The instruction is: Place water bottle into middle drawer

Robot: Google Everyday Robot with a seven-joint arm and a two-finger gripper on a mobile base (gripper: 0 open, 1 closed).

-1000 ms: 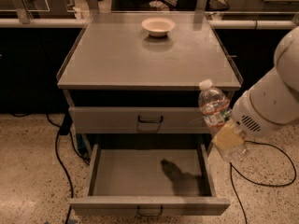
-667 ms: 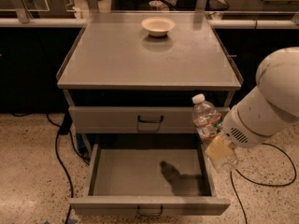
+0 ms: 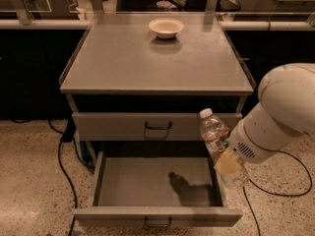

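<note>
The water bottle (image 3: 213,133), clear with a white cap and a red-and-white label, hangs slightly tilted in the air over the right rim of the open middle drawer (image 3: 123,215). My gripper (image 3: 224,157) is shut on the bottle's lower part, reaching in from the right on the white arm (image 3: 275,119). The drawer is pulled fully out; its grey floor holds only the shadow of the bottle and arm. The drawer's dark handle shows at its front, at the bottom edge of the view.
The like grey drawer (image 3: 113,127) just above is closed. A white bowl (image 3: 166,27) sits at the back of the cabinet top (image 3: 128,63). Black cables (image 3: 61,156) run over the speckled floor on both sides of the cabinet.
The arm has carried the bottle a little leftwards and lower, from beside the cabinet's right side to over the open drawer's right rim. The drawers and bowl have not moved.
</note>
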